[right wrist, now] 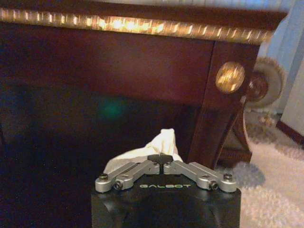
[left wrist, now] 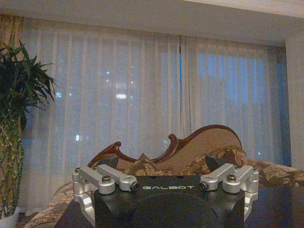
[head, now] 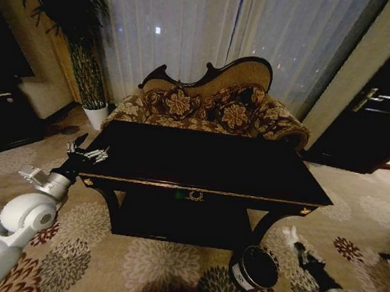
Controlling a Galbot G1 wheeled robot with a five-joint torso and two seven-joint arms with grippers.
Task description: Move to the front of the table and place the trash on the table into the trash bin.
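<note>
Item: paper wad (right wrist: 161, 145), white, crumpled. We see it pinched at the tips of our right claw (right wrist: 160, 159), whose fingers are closed together on it, the bulk of the wad sticking out past the tips. Judged light, soft and compressible; it should neither slip nor break, and a pinch anywhere on its body will serve. A loose fold may cling to a finger on release.

Location: in the head view the right claw (head: 290, 236) hangs low, beside the trash bin (head: 254, 267) and not yet over its mouth.

Container: trash bin, small, dark, round, standing on the carpet by the front right leg of the worktop (head: 207, 163). Its interior reads dark; we cannot tell what lies in it.

Worktop: glossy black with gold trim, directly behind the bin. We make out no other litter on its surface, though it is very dark.

Left claw (head: 90, 152): raised at the worktop's far-side front corner from the bin, fingers spread wide, holding nothing.
</note>
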